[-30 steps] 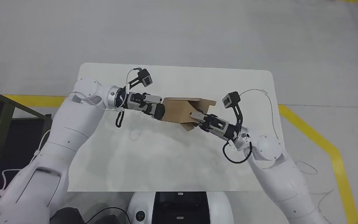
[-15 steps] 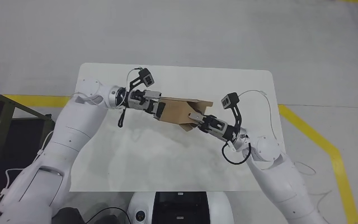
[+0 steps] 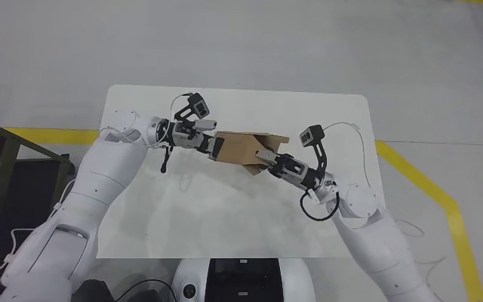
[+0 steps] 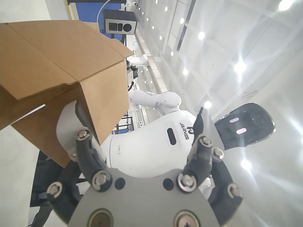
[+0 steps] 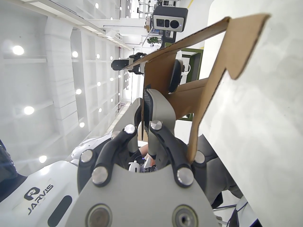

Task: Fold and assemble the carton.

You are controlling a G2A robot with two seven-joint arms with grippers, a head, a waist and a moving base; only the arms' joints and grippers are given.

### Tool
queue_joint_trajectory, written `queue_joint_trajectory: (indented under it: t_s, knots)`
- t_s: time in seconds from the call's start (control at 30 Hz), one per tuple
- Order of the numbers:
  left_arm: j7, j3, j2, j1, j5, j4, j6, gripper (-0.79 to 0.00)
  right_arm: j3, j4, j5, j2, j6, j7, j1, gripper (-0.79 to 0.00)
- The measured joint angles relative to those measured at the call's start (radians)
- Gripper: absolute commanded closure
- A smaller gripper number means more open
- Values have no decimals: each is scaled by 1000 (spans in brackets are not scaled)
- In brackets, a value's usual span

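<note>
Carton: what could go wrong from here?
1. Right claw pinches just one thin panel of the carton; it may slip or crease.
2. Left claw is open, one finger against a wall; the carton could pivot off it.
3. A loose flap juts out over the table; it might snag.

White table (image 3: 226, 219) on pale grey floor (image 3: 302, 45); yellow line (image 3: 53, 136) at both sides. High white ceiling (image 4: 260, 36), rows of round lights (image 4: 239, 67). Blue panel (image 4: 94, 8) far off.
</note>
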Motion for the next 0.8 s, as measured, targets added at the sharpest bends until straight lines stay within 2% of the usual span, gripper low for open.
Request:
queue_joint_trajectory:
  t_s: [0.1,0.2,0.6,0.8]
  knots:
    - [0,-1,-1,1,-6,-2,-4,-474,1,6,18,-1,-1,1,0,0]
    - [0,-4,-1,4,-18,-4,-8,-397,6,12,31,-2,-1,2,0,0]
    - [0,-4,2,5,-8,5,-1,-308,11,21,38,-4,6,12,1,0]
    - [0,6,5,1,20,3,-3,-231,11,21,37,-5,7,13,1,0]
